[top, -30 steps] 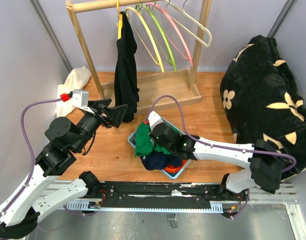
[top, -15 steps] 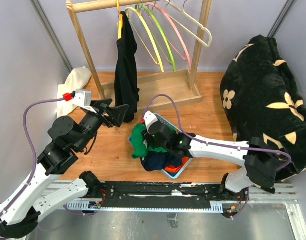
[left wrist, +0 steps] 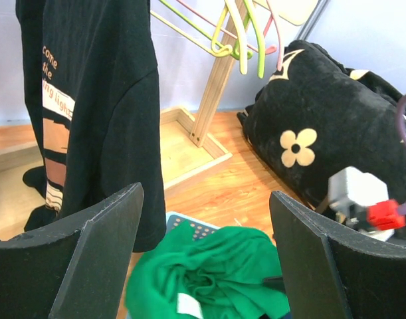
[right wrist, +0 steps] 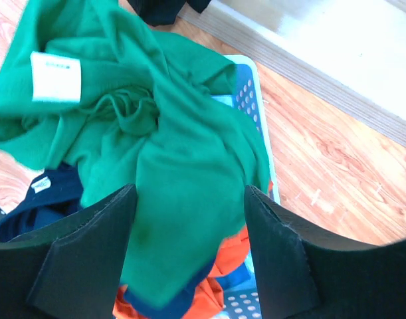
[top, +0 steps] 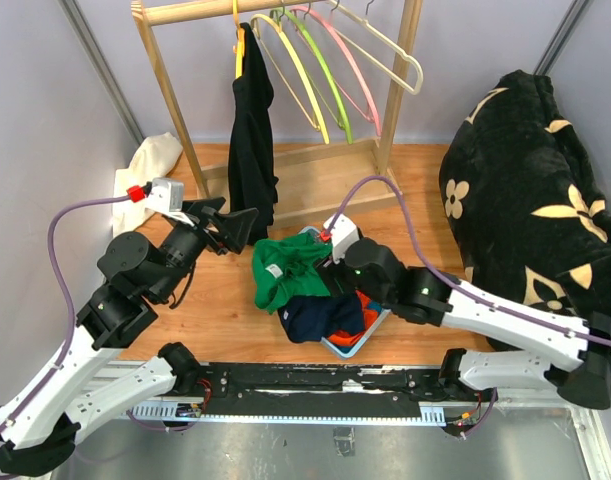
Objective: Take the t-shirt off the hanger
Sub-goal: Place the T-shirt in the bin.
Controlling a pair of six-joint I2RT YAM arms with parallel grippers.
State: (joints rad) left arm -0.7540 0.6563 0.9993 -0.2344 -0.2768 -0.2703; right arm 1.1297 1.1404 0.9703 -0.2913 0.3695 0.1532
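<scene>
Since the earlier frame, the right gripper (right wrist: 189,193) has been drawn back over the right side of the basket (right wrist: 259,113), and the green shirt (right wrist: 169,139) is now spread across the left rim. Its fingers are held apart, empty, above that shirt. The left gripper (left wrist: 204,199) is likewise spread wide, just beside the lower hem of the black t-shirt (left wrist: 96,100). That t-shirt is hung on the hanger (top: 238,40) on the rack (top: 165,95). Bare wooden table (left wrist: 219,189) is left open to the right of the hem.

Clothes rack (top: 170,90): one
Hangers: five: orange (top: 238,45), yellow (top: 318,128), green (top: 343,125), pink (top: 375,112), cream (top: 410,68)
Black t-shirt (top: 251,150): one
Laundry basket (top: 350,345): one
Garments in basket: three: green (top: 285,265), navy (top: 320,318), orange (top: 365,305)
Floral blanket (top: 525,180): one
White cloth (top: 150,160): one
</scene>
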